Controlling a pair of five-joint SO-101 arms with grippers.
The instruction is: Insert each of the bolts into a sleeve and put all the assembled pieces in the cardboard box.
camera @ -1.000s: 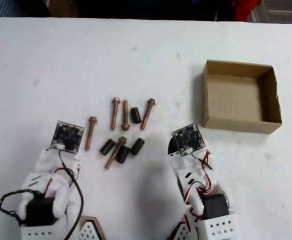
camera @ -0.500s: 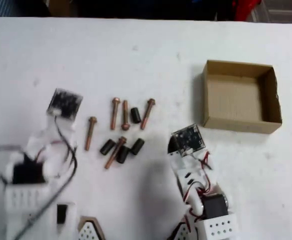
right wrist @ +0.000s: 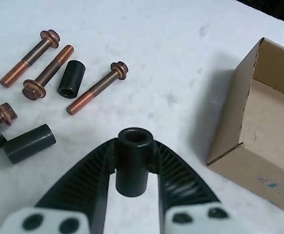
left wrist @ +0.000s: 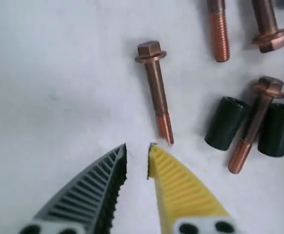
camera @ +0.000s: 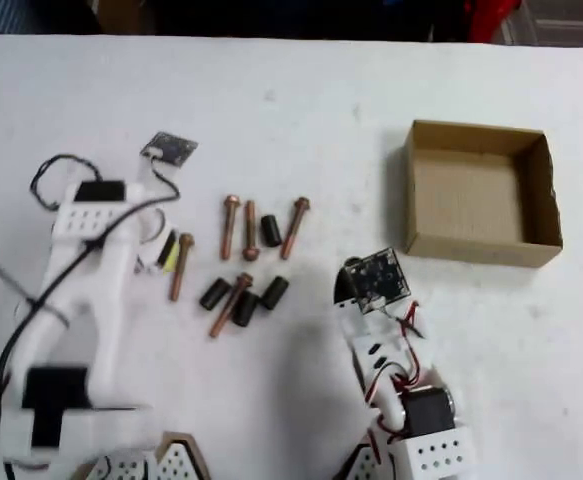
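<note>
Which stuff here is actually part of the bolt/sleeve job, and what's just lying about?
Job: five bolts, four loose sleeves, a fifth sleeve in the right jaws, cardboard box.

Lying about: red object and blue object past the table's far edge.

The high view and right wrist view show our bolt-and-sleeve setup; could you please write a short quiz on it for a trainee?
1. How many copper-coloured hex-head metal bolts lie on the white table?
2. True or false: the brown cardboard box already contains an assembled piece.
3. The right gripper holds: A) a bolt; B) a black cylindrical sleeve; C) nothing.
Key: 1) five; 2) false; 3) B.
</note>
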